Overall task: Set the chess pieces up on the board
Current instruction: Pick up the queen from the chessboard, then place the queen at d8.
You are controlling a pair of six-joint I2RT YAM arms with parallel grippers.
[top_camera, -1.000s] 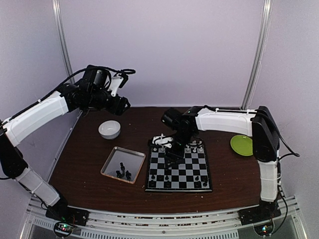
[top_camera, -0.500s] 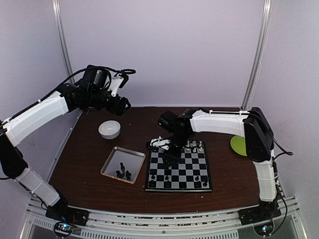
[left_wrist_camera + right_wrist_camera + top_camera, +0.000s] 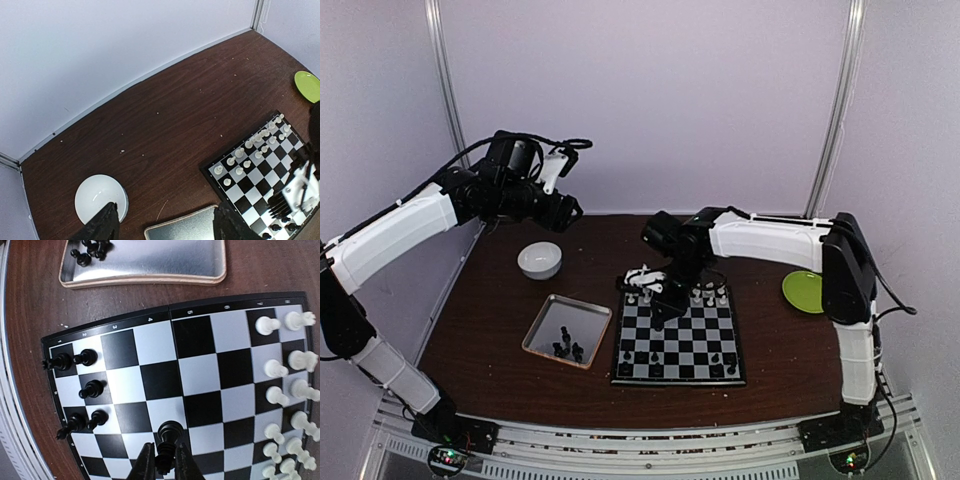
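Walls [image 3: 650, 100] of pale lilac with two metal poles close in a dark brown wooden counter [image 3: 490, 350]. Two white-and-black arms reach over it. The left arm [image 3: 400, 230] is raised above the far left corner, and its pincer [image 3: 165, 206] stands wide with nothing between the fingers. The right arm [image 3: 770, 243] bends down over the board [image 3: 695, 345], a black and pale grey chequered square lying right of centre.

Just left of the board lies one silver rectangular tray [image 3: 544, 322], set at an angle, with a small cluster of black pieces [image 3: 568, 345] in its near part; they are too small to count surely. Beyond the tray sits one white bowl [image 3: 539, 260], showing its white inside. One green plate [image 3: 803, 291] lies near the right edge, well apart from the board.

On the board, white pieces [image 3: 275, 369] stand in two rows along the far edge, too crowded to count exactly. In the right wrist view five black pieces [image 3: 92, 388] stand on the near rows at the tray side. The right pincer [image 3: 161, 462] is drawn narrow on one black piece [image 3: 169, 432], upright between its fingers, over the squares between the black group and the white rows. Whether its foot touches the board I cannot tell.
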